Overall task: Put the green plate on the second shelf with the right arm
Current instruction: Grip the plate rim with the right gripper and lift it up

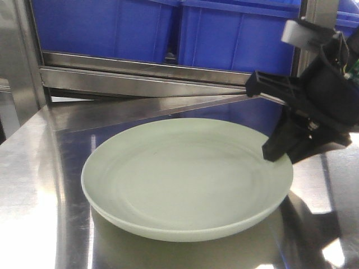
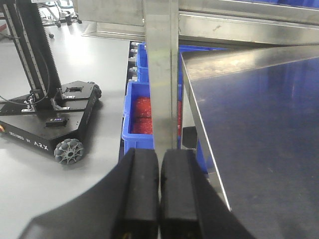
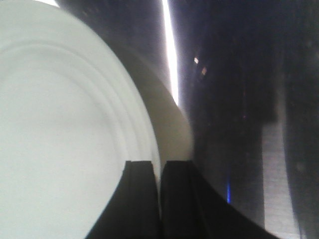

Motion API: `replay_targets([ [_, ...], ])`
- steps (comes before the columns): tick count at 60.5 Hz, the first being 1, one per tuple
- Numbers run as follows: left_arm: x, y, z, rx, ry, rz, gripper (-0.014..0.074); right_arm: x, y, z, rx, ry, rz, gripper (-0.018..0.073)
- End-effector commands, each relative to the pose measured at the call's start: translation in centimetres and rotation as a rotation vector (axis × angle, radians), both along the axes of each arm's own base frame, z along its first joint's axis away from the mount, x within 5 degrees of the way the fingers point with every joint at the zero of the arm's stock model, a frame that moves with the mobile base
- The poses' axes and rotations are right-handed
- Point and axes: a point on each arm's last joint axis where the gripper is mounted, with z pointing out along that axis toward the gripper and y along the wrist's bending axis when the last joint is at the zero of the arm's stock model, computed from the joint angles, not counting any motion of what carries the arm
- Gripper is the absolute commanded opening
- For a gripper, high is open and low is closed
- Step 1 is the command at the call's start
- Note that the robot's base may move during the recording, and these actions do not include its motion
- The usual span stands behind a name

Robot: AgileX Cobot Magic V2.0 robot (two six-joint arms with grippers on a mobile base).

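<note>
The pale mint-green plate lies tilted slightly over the steel shelf surface; I cannot tell whether it rests on it or hangs just above. My right gripper, black with a pale grey block on top, is shut on the plate's right rim. In the right wrist view the rim of the plate runs between the two black fingers of the right gripper, one on the left and one on the right. My left gripper is shut and empty, off the shelf's left corner.
Blue plastic bins stand behind a steel rail at the back. In the left wrist view a steel upright stands just ahead, with a blue bin of red items below and a black wheeled base on the floor.
</note>
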Motion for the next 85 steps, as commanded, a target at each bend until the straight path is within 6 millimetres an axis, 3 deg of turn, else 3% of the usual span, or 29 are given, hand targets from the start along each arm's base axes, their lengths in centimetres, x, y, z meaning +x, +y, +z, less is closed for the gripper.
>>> replay_targets([
  [1, 0.1, 0.0, -0.5, 0.001, -0.061, 0.002, 0.0124, 0.3, -0.2, 3.7, 0.064, -0.183, -0.039, 0.0048],
  [13, 0.1, 0.0, -0.5, 0.001, -0.061, 0.002, 0.0124, -0.9, -1.0, 7.4, 0.123, -0.352, -0.066, 0.0048],
  [28, 0.1, 0.0, -0.5, 0.001, -0.061, 0.002, 0.0124, -3.8, -2.9, 12.5, 0.152, -0.637, -0.072, 0.0048],
  [39, 0.1, 0.0, -0.5, 0.001, -0.061, 0.002, 0.0124, -6.2, -4.9, 14.5, 0.122, -0.834, -0.097, 0.0048],
  [59, 0.1, 0.0, -0.5, 0.001, -0.061, 0.002, 0.0124, -10.5, -9.2, 12.7, 0.072, -0.926, -0.263, 0.0048],
  [72, 0.1, 0.0, -0.5, 0.001, -0.061, 0.002, 0.0124, -13.4, -10.3, 11.4, 0.062, -0.982, -0.3, 0.0048],
  [85, 0.1, 0.0, -0.5, 0.001, -0.061, 0.002, 0.0124, -14.7, -10.6, 10.7, 0.067, -1.013, -0.31, 0.0048],
])
